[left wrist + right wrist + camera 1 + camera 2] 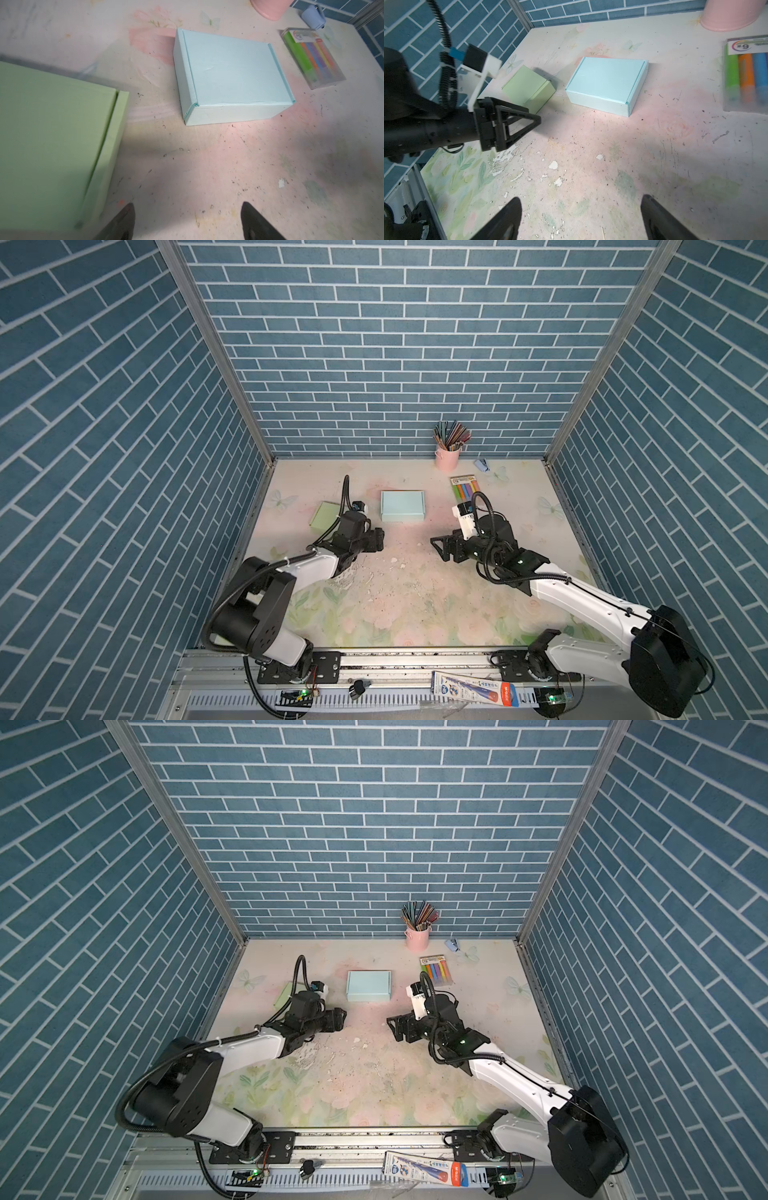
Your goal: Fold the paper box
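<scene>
**Two boxes in the far half of the table**

On the table (407, 597), the paper box (402, 506) lies in the middle, toward the back wall. A second box (325, 514) lies left of it, apart. The pencil cup (447, 459) stands behind it to the right, with the marker pack (465, 488) just before the cup. The left gripper (379, 540) and the right gripper (437, 549) hang before the paper box, facing each other.

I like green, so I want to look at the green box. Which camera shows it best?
The right wrist view: the green box sits almost whole and sharp there. The left wrist view shows it close but blurry and cut off. In both top views the left arm hides most of it.
</scene>
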